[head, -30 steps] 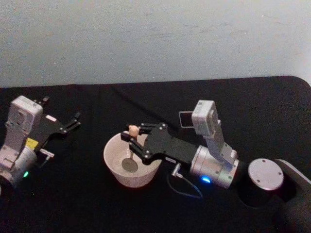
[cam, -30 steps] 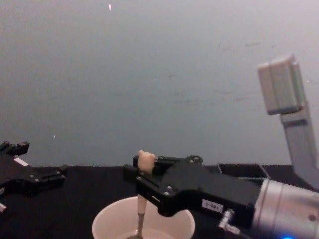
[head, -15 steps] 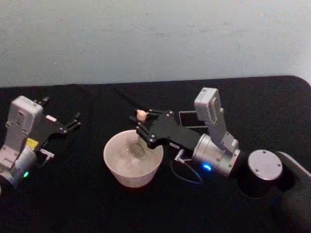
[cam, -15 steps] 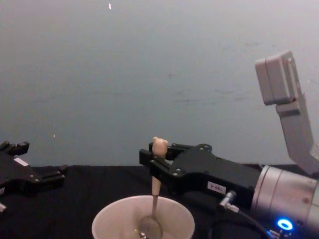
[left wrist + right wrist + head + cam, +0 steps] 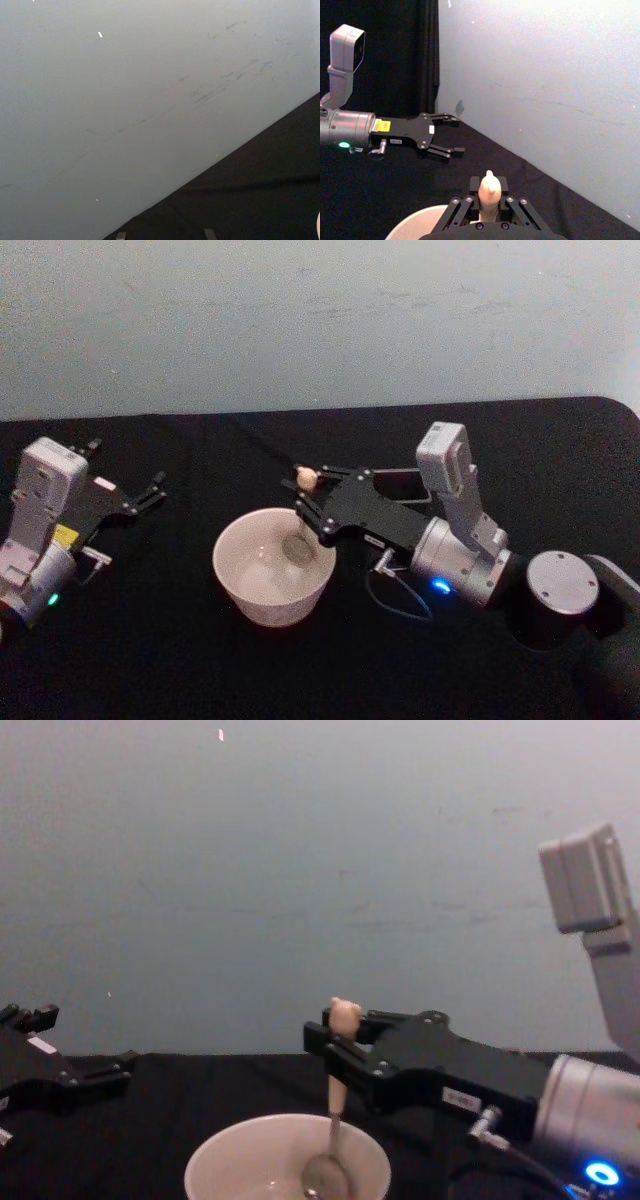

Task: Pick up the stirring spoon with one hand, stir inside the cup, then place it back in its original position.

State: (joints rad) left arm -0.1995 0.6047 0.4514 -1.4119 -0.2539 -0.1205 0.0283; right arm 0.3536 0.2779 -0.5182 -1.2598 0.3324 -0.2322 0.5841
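Metal-bowled stirring spoon (image 5: 335, 1105) dips inside the cup (image 5: 240, 575), right of centre, right claw (image 5: 335, 1042) clamped on its handle, seemingly mid-stir; next likely more stirring, back toward the left, while the left claw (image 5: 455, 134) rests wide, far left.

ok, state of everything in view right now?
cup: upright, contents unclear.
stirring spoon: held near-upright, bowl inside cup, toward its right side.
holder: upright behind right tool, spoon not in it.
right tool: shut on spoon's handle.
left tool: open, parked at left, holding nothing.
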